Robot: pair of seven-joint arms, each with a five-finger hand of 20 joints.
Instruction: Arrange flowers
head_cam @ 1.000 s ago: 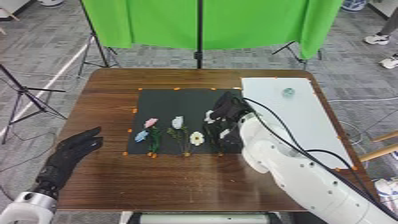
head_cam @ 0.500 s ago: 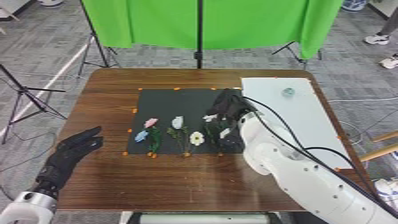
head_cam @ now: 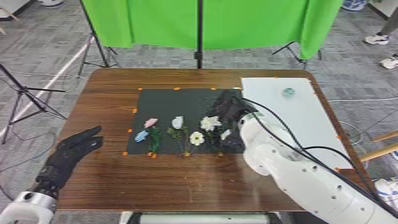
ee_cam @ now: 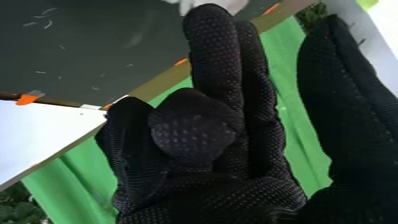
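In the head view, my right hand (head_cam: 233, 108) is over the dark mat's right part, just beyond a large white flower (head_cam: 210, 122) and a smaller white one (head_cam: 226, 134). To their left lie a pink flower (head_cam: 151, 121), a blue one (head_cam: 141, 135), a white one (head_cam: 178, 122) and a yellow-centred white one (head_cam: 196, 138). A small glass vase (head_cam: 288, 92) stands at the back right. My left hand (head_cam: 78, 143) is open at the table's left edge. In the right wrist view, my right hand (ee_cam: 233, 135) is mostly closed, holding nothing, with white petals (ee_cam: 213, 4) beyond its fingertips.
The dark mat (head_cam: 191, 102) lies mid-table, with a white board (head_cam: 302, 127) along its right side under my right arm. Orange tape marks their borders. Brown wood (head_cam: 178, 182) shows in front; a green cloth (head_cam: 160, 25) hangs behind the table.
My right hand has shifted slightly back and to the right, uncovering the large white flower beneath it. My left hand has kept still.
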